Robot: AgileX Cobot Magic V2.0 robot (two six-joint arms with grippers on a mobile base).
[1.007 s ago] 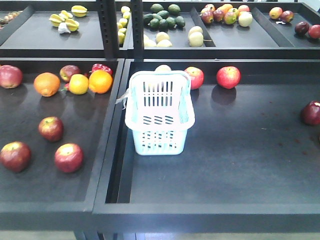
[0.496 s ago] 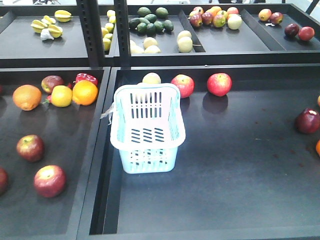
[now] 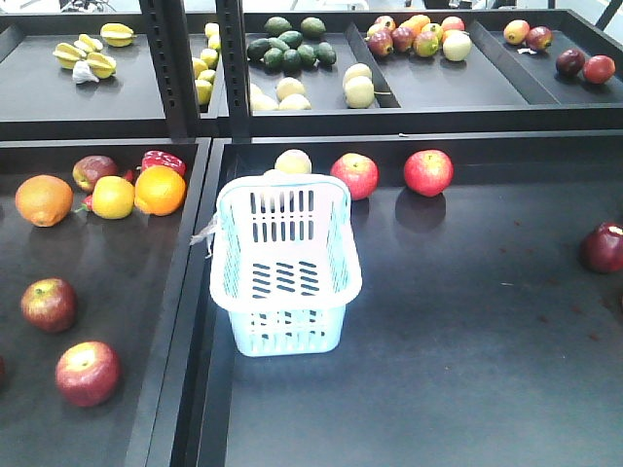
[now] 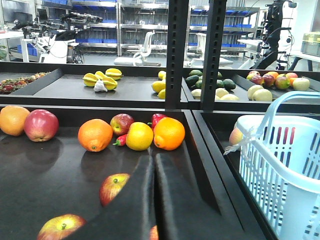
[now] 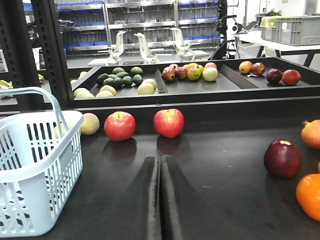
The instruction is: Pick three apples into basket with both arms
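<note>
Across the right-hand tray (image 3: 467,341) in the front-facing view, the basket (image 3: 282,209) stands upright near the tray's left wall. Behind it, along the back wall, sit the left streaked apple (image 3: 355,175) and the right streaked apple (image 3: 428,172), apart from each other. The dark red apple (image 3: 604,246) lies well off at the right edge. Two oranges (image 3: 159,190) and other red apples (image 3: 88,373) rest in the left-hand tray (image 3: 117,272).

From the left wrist, the left tool (image 4: 152,200) shows two dark fingers pressed together, gripping nothing, over the left-hand tray. The basket (image 4: 280,165) stands to its right, beyond the tray wall and apart from it. One of the other red apples (image 4: 113,187) lies just left of the fingers.

From the right wrist, the right tool (image 5: 160,200) is likewise closed on nothing, low over the right-hand tray. The right streaked apple (image 5: 169,122) sits almost straight ahead at the back wall, and the left streaked apple (image 5: 120,126) is beside it, a little to the left. The dark red apple (image 5: 282,158) lies off to the tool's right, apart from it. The basket (image 5: 35,165) stands at the left.
</note>
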